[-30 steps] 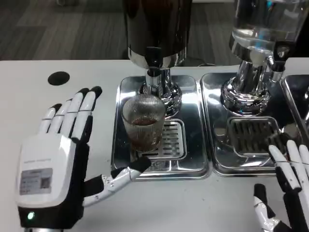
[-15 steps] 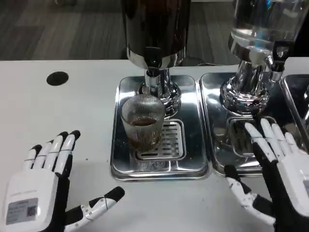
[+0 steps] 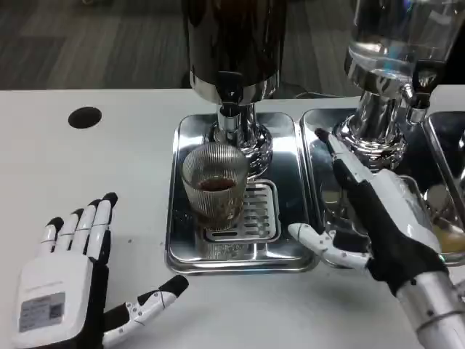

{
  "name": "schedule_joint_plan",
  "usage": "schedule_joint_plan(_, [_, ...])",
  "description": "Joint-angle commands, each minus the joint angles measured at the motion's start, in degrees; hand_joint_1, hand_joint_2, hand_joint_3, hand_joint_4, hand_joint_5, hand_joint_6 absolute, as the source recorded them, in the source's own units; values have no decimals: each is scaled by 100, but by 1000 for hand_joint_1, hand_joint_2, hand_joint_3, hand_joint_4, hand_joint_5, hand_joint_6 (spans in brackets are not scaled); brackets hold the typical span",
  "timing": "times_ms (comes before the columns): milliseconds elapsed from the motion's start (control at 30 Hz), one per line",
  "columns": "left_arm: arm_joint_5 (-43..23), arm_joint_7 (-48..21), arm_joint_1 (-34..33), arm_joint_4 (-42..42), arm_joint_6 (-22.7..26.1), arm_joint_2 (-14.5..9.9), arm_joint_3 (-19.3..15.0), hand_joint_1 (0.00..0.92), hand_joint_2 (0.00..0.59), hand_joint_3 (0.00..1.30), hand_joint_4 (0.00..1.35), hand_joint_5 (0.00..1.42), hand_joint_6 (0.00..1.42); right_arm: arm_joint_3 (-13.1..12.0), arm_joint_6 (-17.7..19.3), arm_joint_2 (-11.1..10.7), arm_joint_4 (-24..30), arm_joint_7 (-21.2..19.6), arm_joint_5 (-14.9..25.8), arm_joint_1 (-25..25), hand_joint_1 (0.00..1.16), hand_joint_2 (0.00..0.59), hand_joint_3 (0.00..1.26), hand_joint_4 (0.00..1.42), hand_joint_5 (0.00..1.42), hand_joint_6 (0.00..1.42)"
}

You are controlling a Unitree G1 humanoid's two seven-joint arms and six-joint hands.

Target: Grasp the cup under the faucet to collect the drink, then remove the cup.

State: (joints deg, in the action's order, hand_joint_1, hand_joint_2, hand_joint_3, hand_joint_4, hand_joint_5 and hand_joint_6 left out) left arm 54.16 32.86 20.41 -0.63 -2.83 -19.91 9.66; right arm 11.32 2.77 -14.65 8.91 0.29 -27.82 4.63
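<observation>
In the head view, the ribbed glass cup (image 3: 214, 191), partly filled with dark drink, stood on the steel tray (image 3: 236, 251) under the faucet (image 3: 231, 110). The left hand (image 3: 76, 291) lay near left on the table (image 3: 87, 167), fingers spread, empty. The right hand (image 3: 370, 218) hovered right of the cup, fingers apart, holding nothing.

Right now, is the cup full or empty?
Partly full. The ribbed clear cup stands upright under the faucet, with dark drink filling only its lower part.

Left hand (image 3: 62, 291) low and flat, fingers spread, holding nothing. Right hand (image 3: 381, 218) reaching forward, fingers extended, thumb out, empty.
</observation>
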Motion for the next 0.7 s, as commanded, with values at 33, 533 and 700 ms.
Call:
schedule_joint_plan(33, [-115, 41, 100, 22, 18, -63, -71, 0, 54, 37, 0, 84, 50, 81, -313, 146, -310, 195, 51, -468, 644, 217, 0, 0, 0, 2])
schedule_joint_plan(533, [-293, 119, 279, -8, -8, -92, -157, 0, 56, 37, 0, 89, 48, 409, -883, 474, -1104, 534, 124, -1505, 614, 188, 0, 0, 0, 3])
schedule_joint_plan(700, [-413, 252, 329, -51, -156, -97, -239, 0, 61, 37, 0, 95, 47, 530, -872, 578, -1268, 509, 103, -1639, 614, 186, 0, 0, 0, 0])
